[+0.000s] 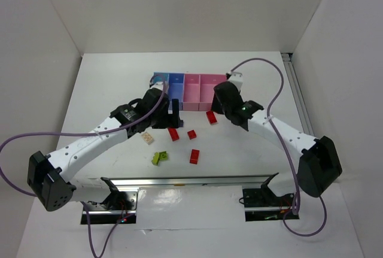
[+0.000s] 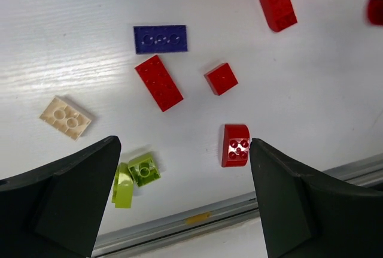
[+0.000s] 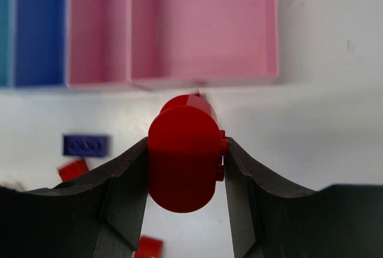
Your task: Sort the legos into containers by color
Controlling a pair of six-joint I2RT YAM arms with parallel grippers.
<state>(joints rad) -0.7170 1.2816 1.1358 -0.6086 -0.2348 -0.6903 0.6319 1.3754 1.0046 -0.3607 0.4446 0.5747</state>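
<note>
My right gripper (image 3: 187, 150) is shut on a rounded red lego (image 3: 182, 162) and holds it above the table, just in front of the wider pink tray (image 3: 203, 24). The narrow pink tray (image 3: 99, 24), periwinkle tray (image 3: 39, 27) and light blue tray (image 3: 5, 24) continue the row to its left. My left gripper (image 2: 182, 174) is open and empty, above the table. A red lego (image 2: 236, 145) lies by its right finger and two lime green pieces (image 2: 134, 177) by its left. Farther off lie a dark blue lego (image 2: 160, 38), a beige lego (image 2: 66, 117) and more red legos (image 2: 158, 82).
In the top view the tray row (image 1: 185, 84) sits at the back middle of the table, with both grippers (image 1: 167, 117) (image 1: 216, 105) just in front of it. Loose legos (image 1: 192, 134) lie between the arms. A metal rail (image 1: 191, 181) runs along the near edge.
</note>
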